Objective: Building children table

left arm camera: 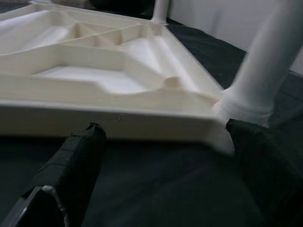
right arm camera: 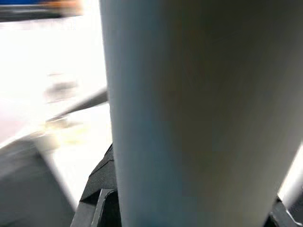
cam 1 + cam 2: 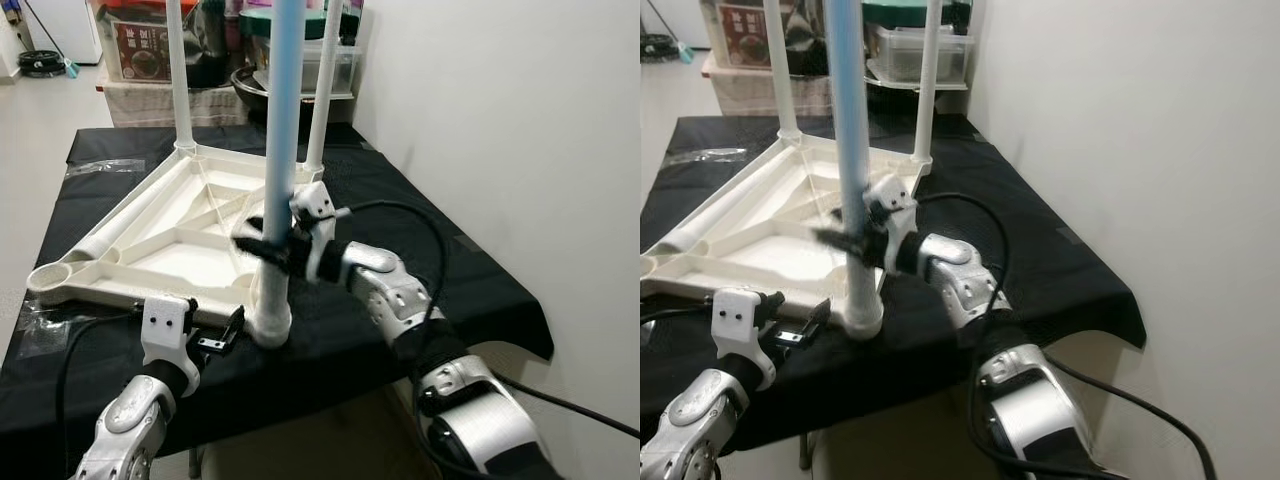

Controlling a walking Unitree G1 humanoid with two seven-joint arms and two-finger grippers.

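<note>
Centre of frame: white tabletop [image 3: 150,235] lies upside down on the black-covered table [image 3: 470,280], two white legs already upright at its far corners, upper centre. Near corner socket [image 3: 270,322] carries the pale blue leg [image 3: 285,90]. Right gripper [image 3: 268,245] is clamped round that leg low down, just above the socket, fingers closed on it. I judge the step in hand is seating this leg: I'd keep it plumb, press straight down, no sideways lean that would lever the tabletop. Left gripper [image 3: 232,330], lower left, sits fingers well apart beside the tabletop's near edge, gripping nothing; contact I cannot tell. I'd brace that edge.
</note>
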